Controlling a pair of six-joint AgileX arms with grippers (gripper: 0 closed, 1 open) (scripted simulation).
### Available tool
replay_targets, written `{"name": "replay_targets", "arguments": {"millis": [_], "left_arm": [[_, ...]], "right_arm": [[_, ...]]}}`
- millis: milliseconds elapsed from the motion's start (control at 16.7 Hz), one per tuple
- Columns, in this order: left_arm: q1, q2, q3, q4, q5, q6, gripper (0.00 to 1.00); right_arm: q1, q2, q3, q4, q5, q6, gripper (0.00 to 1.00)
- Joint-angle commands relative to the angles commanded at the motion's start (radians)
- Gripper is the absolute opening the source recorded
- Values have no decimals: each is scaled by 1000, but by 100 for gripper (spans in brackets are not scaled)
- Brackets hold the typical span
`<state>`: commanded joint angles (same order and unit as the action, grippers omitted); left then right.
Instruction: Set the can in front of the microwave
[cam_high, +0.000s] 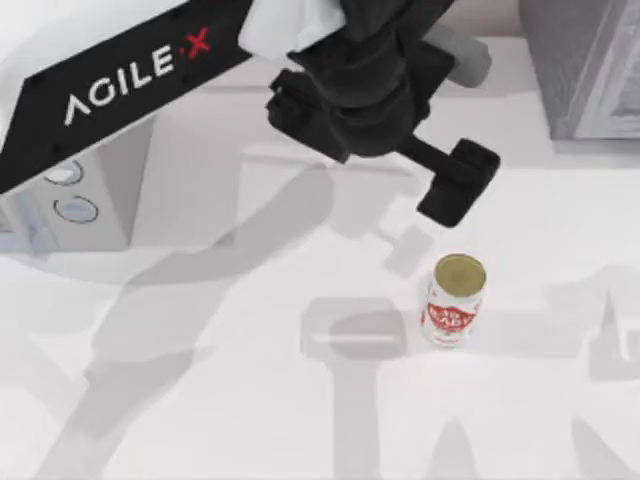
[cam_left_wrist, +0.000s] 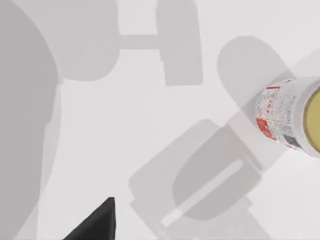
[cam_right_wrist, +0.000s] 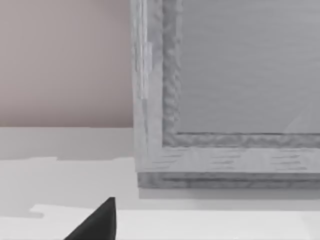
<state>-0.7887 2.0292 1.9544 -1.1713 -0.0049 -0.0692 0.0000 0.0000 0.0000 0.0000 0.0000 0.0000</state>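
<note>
**Gold-topped can waits, unheld, for the left arm**

The can (cam_high: 455, 300) stands upright at lower right of the top frame, well apart from the microwave (cam_high: 70, 195) at left. The left gripper (cam_high: 455, 185) hovers to the left of it, finger state untellable. It judges the approach underway; next, move over it, descend and grasp.

The small white tin can (cam_high: 455, 300) with its red paper-like label is showing a dull matt gold metal top; the white surface (cam_high: 220, 400) is looking smooth and matt.

The white table (cam_high: 230, 400) bears the can (cam_high: 455, 300) upright, right of centre; the microwave (cam_high: 75, 195) (left edge); a speckled grey box (cam_high: 585, 65) far right.
</note>
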Motion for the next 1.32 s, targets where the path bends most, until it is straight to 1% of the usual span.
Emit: {"name": "replay_targets", "arguments": {"millis": [240, 360, 480, 900, 1200, 1320], "left_arm": [[-87, 261, 254, -144, 0, -20, 100], [-115, 343, 336, -192, 0, -27, 100], [-129, 384, 377, -215, 0, -31, 100], [-127, 390, 364, -199, 0, -28, 100], [-128, 403, 217, -34, 0, -28, 100], [-128, 408, 183, 1, 0, -28, 100]], "right_arm": [[0, 0, 0, 0, 0, 0, 100], [0, 0, 0, 0, 0, 0, 100], [0, 0, 0, 0, 0, 0, 100], [0, 0, 0, 0, 0, 0, 100], [0, 0, 0, 0, 0, 0, 100], [0, 0, 0, 0, 0, 0, 100]]}}
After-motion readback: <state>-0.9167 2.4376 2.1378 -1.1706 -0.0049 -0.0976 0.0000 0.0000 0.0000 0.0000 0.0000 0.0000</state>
